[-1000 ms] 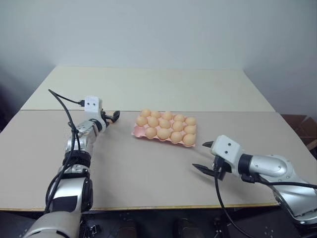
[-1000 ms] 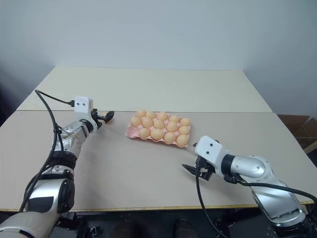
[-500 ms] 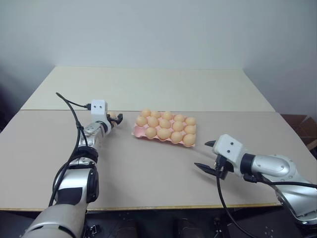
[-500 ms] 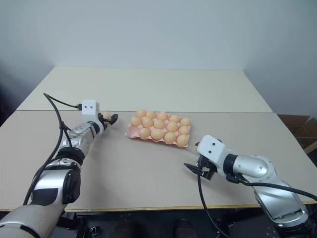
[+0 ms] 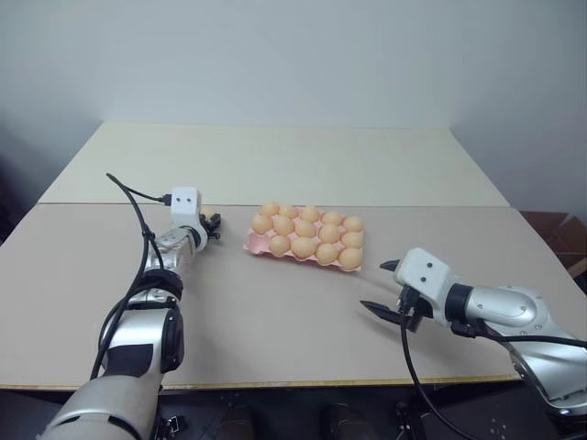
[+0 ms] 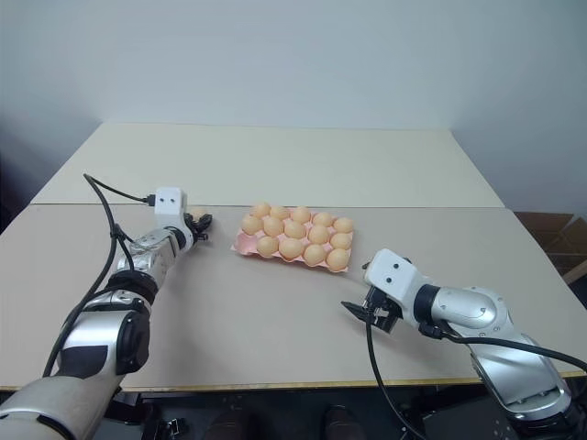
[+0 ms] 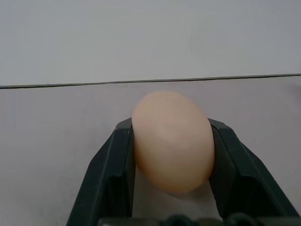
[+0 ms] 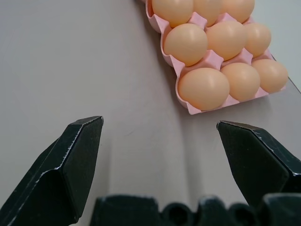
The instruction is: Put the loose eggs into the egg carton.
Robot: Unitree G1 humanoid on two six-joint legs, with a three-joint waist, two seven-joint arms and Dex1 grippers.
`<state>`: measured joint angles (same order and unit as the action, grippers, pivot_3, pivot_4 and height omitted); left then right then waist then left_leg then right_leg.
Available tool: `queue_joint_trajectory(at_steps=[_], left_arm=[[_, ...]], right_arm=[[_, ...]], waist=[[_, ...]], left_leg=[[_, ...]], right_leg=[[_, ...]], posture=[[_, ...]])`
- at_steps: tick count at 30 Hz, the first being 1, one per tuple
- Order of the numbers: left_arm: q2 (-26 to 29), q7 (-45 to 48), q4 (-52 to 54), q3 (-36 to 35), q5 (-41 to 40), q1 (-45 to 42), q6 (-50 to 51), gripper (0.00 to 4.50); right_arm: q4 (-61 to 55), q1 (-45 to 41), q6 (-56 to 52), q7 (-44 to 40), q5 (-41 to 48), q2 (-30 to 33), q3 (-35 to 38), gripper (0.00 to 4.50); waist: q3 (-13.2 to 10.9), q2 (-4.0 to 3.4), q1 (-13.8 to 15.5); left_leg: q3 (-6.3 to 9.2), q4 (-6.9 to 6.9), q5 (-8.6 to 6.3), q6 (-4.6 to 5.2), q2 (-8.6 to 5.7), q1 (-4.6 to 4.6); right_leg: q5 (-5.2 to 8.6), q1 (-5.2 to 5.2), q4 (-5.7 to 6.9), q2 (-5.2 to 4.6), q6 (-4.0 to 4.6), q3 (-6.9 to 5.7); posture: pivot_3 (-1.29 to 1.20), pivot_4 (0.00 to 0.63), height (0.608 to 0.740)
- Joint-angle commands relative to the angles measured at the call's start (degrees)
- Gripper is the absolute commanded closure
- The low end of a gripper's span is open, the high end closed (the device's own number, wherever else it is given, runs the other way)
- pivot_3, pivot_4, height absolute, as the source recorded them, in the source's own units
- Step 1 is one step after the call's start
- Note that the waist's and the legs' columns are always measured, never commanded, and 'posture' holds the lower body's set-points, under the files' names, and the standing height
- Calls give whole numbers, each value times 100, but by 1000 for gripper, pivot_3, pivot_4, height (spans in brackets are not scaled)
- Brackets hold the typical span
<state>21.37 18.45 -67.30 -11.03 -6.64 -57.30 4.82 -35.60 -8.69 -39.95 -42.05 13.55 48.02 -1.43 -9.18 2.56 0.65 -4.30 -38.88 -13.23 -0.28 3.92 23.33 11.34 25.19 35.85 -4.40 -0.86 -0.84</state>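
Left gripper clamped on a loose egg on the desk, left of the carton; carton mid-desk, all cups but one full of eggs; right gripper wide apart, empty, near the carton's right end.

A: From here, the egg carton is pink, and the eggs in it are pale orange-tan, plain and unspeckled.

B: And the loose egg in the left gripper?

A: Same pale tan (a shade lighter on its upper side). The gripper's fingers are black, as are the right gripper fingers.

B: The table?

A: Dull beige in front, creamier at the back, with a thin dark line between. The wall is pale grey-white.
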Motion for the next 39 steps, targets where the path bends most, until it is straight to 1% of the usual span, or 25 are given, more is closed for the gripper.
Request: queue_joint_trajectory(at_steps=[1, 2, 3, 4, 5, 6, 10, 13, 14, 18, 22, 24, 25, 26, 27, 31, 34, 36, 39], left_arm=[[31, 557, 591, 114, -37, -8, -35, 2671], [38, 737, 754, 136, -66, 37, -4, 2671], [76, 1376, 1281, 249, -209, 235, 106, 2671], [106, 1823, 1663, 327, -306, 383, 196, 2671], [172, 2422, 2179, 479, -397, 635, 119, 2671], [224, 2813, 2546, 579, -456, 818, 75, 2671], [434, 3734, 3324, 907, -557, 1204, 459, 2671], [548, 4126, 3520, 1084, -552, 1310, 596, 2671], [535, 4157, 3574, 1069, -599, 1308, 657, 2671], [524, 4297, 3633, 1075, -653, 1255, 848, 2671], [494, 4318, 3583, 1108, -594, 1242, 831, 2671], [496, 4335, 3504, 1114, -563, 1207, 774, 2028], [476, 4311, 3481, 1079, -573, 1209, 683, 1828], [461, 4269, 3469, 1044, -587, 1197, 669, 1420], [452, 4255, 3463, 1025, -596, 1190, 635, 1189], [431, 4007, 3480, 996, -523, 1178, 579, 31], [497, 3986, 3694, 965, -585, 1270, 635, 31], [624, 4072, 4130, 845, -776, 1471, 781, 31], [1084, 4414, 5016, 602, -1153, 2041, 1128, 31]], right_arm=[[-181, -20, 7, 62, -12, 39, 141, 0], [-191, -11, 4, 67, -12, 41, 143, 0], [-213, 12, -5, 72, -6, 46, 158, 0], [-226, 19, -14, 79, -3, 48, 159, 0], [-238, 39, -11, 83, -4, 53, 164, 0], [-243, 47, -10, 90, -6, 54, 160, 0], [-259, 71, 2, 157, -27, 13, 119, 0], [-296, 175, 28, 225, -51, -25, 103, 0], [-316, 232, 41, 249, -66, -28, 107, 0], [-385, 317, 18, 329, -83, -70, 120, 0], [-410, 350, 14, 387, -99, -84, 120, 0], [-427, 371, 13, 393, -102, -76, 122, 0], [-437, 379, 13, 390, -103, -71, 122, 0], [-442, 382, 12, 389, -104, -69, 122, 0], [-434, 387, 21, 385, -111, -65, 123, 0], [-405, 376, 40, 376, -125, -54, 122, 0], [-408, 366, 34, 376, -132, -51, 111, 0], [-433, 383, 22, 373, -127, -38, 131, 0], [-488, 440, -5, 355, -109, 6, 205, 0]], waist=[[0, 0, 0], [0, 0, -2], [0, 0, -2], [0, 0, -5], [0, -1, -10], [0, -1, -25], [0, -1, -23], [0, -1, -22], [0, -1, -18], [0, -1, -4], [0, -1, -1], [0, -1, -1], [0, -1, -1], [0, -1, -1], [0, -1, -1], [0, -1, -1], [0, -1, -7], [0, -1, -19], [0, -1, -91]], left_leg=[[0, 0, 0, 0, 0, 0], [0, 0, 0, 0, 0, 1], [0, 0, 0, 0, 0, 1], [0, 2, 0, 0, 0, 3], [-1, 1, 0, 0, 0, 2], [-2, 3, 0, 0, 1, 2], [-3, 2, 0, 0, 1, 1], [-3, -3, 0, 0, 2, -3], [-1, -4, 1, 1, 2, -4], [0, -11, 1, 2, 1, -3], [0, -9, 1, 2, 1, -2], [2, -9, 1, 2, 1, -1], [2, -9, 1, 2, 1, 0], [2, -9, 1, 2, 1, 0], [2, -9, 1, 2, 1, 0], [2, -10, 1, 2, 1, -2], [2, -9, 1, 2, 1, -2], [2, -9, 1, 2, 2, 0], [2, -3, 1, 2, 3, -1]], right_leg=[[0, 0, 0, 0, 0, 0], [0, 0, -1, 0, 1, 0], [-1, 0, 0, 0, 2, 0], [-2, 2, -2, 0, 3, 0], [-4, 2, 0, 0, 9, 1], [-5, 3, -1, 0, 10, 2], [-4, 4, 2, 1, 11, 4], [3, 2, 6, 1, -1, 5], [16, 1, 9, 1, -22, 5], [17, 1, 13, 0, -27, 7], [18, 1, 11, 1, -28, 7], [19, 1, 9, 1, -28, 6], [19, 1, 9, 1, -28, 6], [18, 1, 9, 1, -28, 6], [18, 1, 9, 1, -28, 6], [18, 1, 10, 1, -28, 6], [19, 1, 10, 1, -28, 6], [18, 2, 10, 2, -28, 6], [19, 5, 8, 2, -28, 10]], posture=[[0, 150, 740], [0, 150, 740], [0, 150, 740], [0, 150, 740], [0, 150, 740], [0, 150, 740], [0, 150, 740], [0, 150, 740], [0, 150, 740], [0, 150, 740], [0, 150, 740], [0, 150, 740], [0, 150, 740], [0, 150, 740], [0, 150, 740], [0, 150, 740], [0, 150, 740], [0, 150, 740], [0, 150, 740]])
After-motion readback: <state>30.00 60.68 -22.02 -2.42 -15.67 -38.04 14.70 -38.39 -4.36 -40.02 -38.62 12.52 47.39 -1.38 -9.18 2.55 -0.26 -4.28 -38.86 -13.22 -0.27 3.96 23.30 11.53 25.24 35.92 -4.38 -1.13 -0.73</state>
